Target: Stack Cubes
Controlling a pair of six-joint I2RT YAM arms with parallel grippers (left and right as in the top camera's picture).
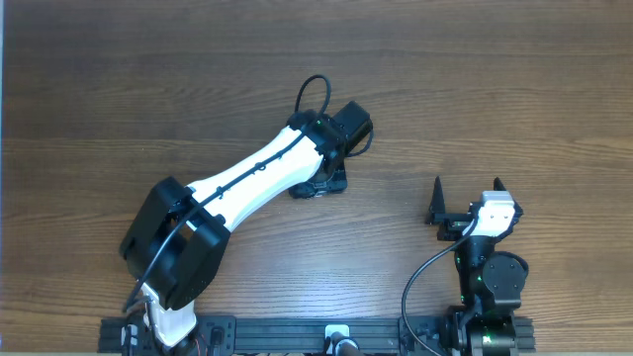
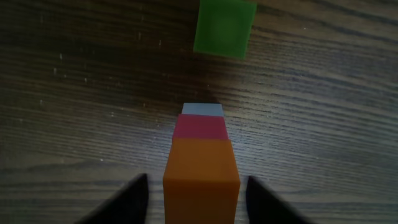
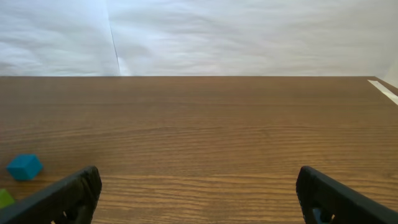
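I am hovering my left gripper (image 2: 198, 182), opened just wide enough, around the orange cube (image 2: 201, 163) capping the 3-cube stack (image 2: 200, 127), judging the nearby green cube (image 2: 224, 28) light, rigid, slick, best pinched across 2 flat sides.

- Orange cube (image 2: 201, 180): its near end is cut off by the picture's edge.
- Red cube (image 2: 200, 127): beneath the orange one, only a narrow band visible.
- Pale cube (image 2: 201, 110): lowest in the stack, a thin strip visible; exact colour uncertain.
- Green cube (image 2: 224, 28): far side cropped by the edge.
- Left gripper (image 2: 197, 177): fingertips alone visible, the rest cropped; in the top view (image 1: 321, 183) largely covered by its own wrist.
- Right gripper (image 3: 198, 171): both fingers cropped.
- Green shape (image 3: 5, 198): a corner at the frame edge, kind undeterminable.
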